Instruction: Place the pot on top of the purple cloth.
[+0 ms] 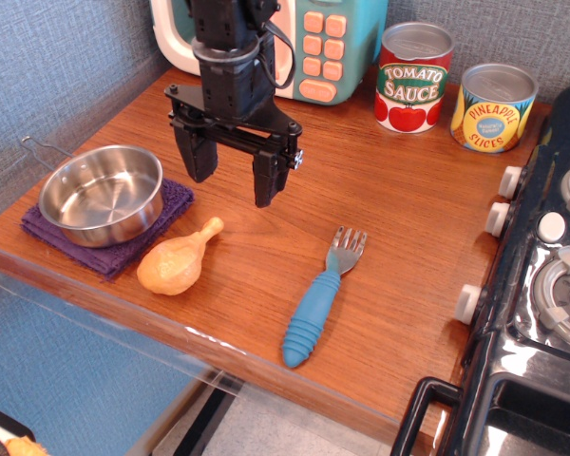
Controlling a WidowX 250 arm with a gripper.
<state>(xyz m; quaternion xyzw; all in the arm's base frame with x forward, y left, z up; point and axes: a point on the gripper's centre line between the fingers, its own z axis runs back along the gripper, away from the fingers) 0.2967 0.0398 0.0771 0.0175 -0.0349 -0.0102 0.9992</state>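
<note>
The pot (102,194), a shallow shiny steel pan with a thin wire handle at its far left, sits on the purple cloth (176,200) at the table's front left corner. The cloth shows around the pot's near and right sides. My gripper (232,179) hangs above the table to the right of the pot, clear of it. Its two black fingers are spread wide and hold nothing.
A toy chicken drumstick (178,259) lies just in front of the cloth. A blue-handled fork (320,300) lies mid-table. A toy microwave (328,43), a tomato sauce can (413,78) and a pineapple can (492,107) stand at the back. A stove (541,285) is at the right.
</note>
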